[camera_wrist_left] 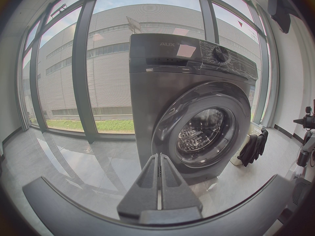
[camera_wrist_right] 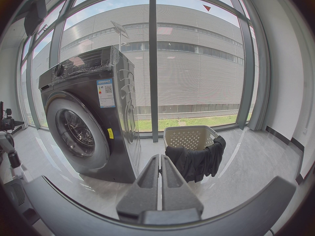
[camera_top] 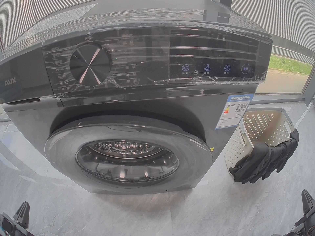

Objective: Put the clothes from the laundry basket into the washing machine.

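- The clothes [camera_top: 262,159], a black bundle, hang over the near rim of the laundry basket [camera_top: 267,123]. Most of the cloth drapes down the outer wall toward the floor [camera_top: 164,213].
- The laundry basket is a pale perforated tub standing on the floor just beside the right side of the washing machine [camera_top: 137,95].
- The right wrist view looks into the basket's opening and shows its far inner wall. The bottom is hidden behind the cloth and the near wall, so what lies inside cannot be told.
- In the left wrist view the machine's corner covers nearly all of the basket; the hanging clothes and a sliver of pale wall show past it.
- The washing machine is dark grey. Its round glass door [camera_top: 128,159] lies flush against the front, and the steel drum [camera_top: 126,148] is visible through it.
- The head view looks down on the film-wrapped control panel [camera_top: 157,58], with its dial [camera_top: 89,64] and lit icons [camera_top: 215,68]; the wrist views catch that panel at a slant, the icons too small to make out.
- A label [camera_top: 233,111] sits on the upper right of the machine's front.
- The left gripper [camera_wrist_left: 159,158] is low before the machine's front, well apart from the door, its fingers pressed flat together.
- The right gripper [camera_wrist_right: 160,158] is low before the basket, apart from the clothes, its fingers likewise pressed together.
- Each gripper is cut off by a bottom corner of the head view.
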{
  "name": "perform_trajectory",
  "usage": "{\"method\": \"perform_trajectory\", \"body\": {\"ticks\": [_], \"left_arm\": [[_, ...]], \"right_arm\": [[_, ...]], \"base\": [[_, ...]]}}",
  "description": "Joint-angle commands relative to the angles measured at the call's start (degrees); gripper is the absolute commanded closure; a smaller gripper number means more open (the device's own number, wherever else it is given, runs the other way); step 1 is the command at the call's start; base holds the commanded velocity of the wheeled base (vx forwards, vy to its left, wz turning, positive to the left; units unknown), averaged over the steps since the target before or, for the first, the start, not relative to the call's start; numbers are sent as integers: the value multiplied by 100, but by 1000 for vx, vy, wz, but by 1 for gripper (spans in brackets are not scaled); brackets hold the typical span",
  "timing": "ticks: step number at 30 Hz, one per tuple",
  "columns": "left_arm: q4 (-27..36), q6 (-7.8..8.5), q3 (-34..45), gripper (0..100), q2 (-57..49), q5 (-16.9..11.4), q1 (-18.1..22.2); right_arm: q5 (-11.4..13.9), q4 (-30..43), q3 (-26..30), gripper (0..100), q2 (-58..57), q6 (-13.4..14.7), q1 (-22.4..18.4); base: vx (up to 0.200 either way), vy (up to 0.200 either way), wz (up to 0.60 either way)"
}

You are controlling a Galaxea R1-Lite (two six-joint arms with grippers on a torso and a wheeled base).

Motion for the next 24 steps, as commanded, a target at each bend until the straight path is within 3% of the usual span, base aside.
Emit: {"method": "perform_trajectory", "body": {"ticks": [1, 16, 22, 24], "left_arm": [[0, -4, 101, 100, -101, 8, 1], [0, -56, 101, 100, -92, -1, 1], [0, -56, 101, 100, -92, 8, -7], [0, -48, 101, 100, -92, 8, -7]], "right_arm": [[9, -2, 101, 100, -104, 0, -1], [27, -2, 101, 100, -104, 0, 8], [27, -2, 101, 100, -104, 0, -1], [27, -2, 101, 100, -104, 0, -1]], "base": [[0, 0, 600], [0, 0, 0], [-200, 0, 0], [0, 0, 0]]}}
